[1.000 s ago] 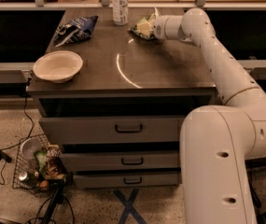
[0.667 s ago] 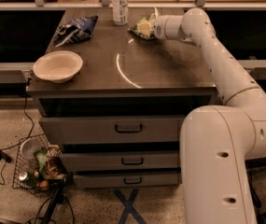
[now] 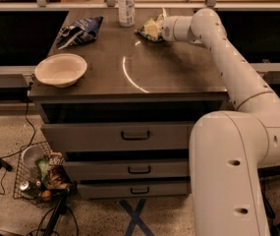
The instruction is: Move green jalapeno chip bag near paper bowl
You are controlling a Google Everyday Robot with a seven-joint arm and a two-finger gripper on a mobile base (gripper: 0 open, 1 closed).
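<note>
The green jalapeno chip bag [image 3: 144,32] lies at the far edge of the dark table top [image 3: 174,70], right of a bottle. My gripper [image 3: 154,28] is at the bag, reaching in from the right on a long white arm, and covers part of it. The paper bowl [image 3: 61,69], off-white and shallow, sits at the near left corner of the table, well apart from the bag and the gripper.
A dark blue chip bag [image 3: 79,29] lies at the far left of the table. A clear bottle [image 3: 126,4] stands at the far edge next to the green bag. Drawers [image 3: 134,135] are below the top. A wire basket [image 3: 36,178] with items sits on the floor at left.
</note>
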